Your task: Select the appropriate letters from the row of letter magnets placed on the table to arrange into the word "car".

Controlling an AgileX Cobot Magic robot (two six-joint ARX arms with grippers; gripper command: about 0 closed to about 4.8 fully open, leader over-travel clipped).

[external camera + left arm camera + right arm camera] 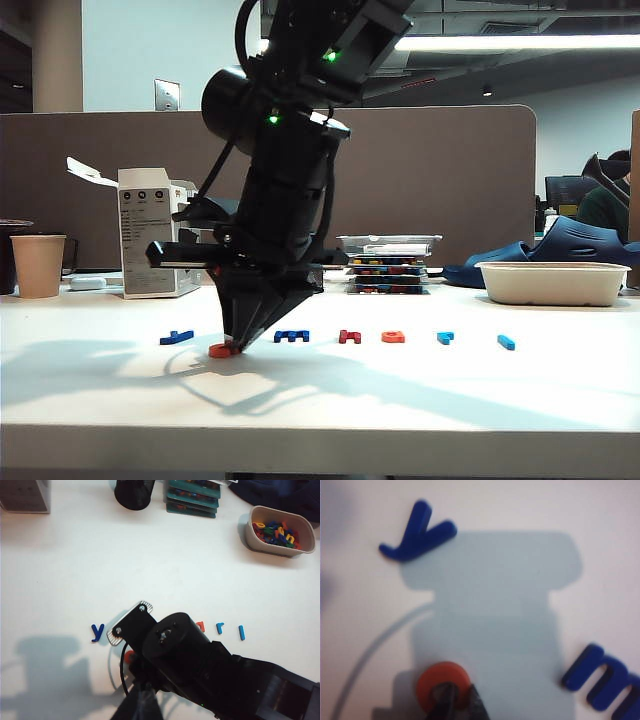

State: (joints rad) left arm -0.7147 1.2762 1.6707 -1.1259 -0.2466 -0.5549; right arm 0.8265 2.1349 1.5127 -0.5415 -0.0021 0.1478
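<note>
Orange-red letter (pixel 442 685) between right gripper (pixel 456 700) jaws

table (pixel 100 400): white | letter magnets (pixel 393 337): dark blue, orange-red, dark red, light blue | partition panel (pixel 450 180): brown

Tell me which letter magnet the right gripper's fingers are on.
The orange-red rounded letter, pulled out of the row toward the table's front edge. The right gripper pinches it between the dark blue y and dark blue m.

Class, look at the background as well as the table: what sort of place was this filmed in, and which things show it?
Probably an open-plan office: a brown partition panel behind the white desk, ceiling strip lighting, and a paper cup.
</note>
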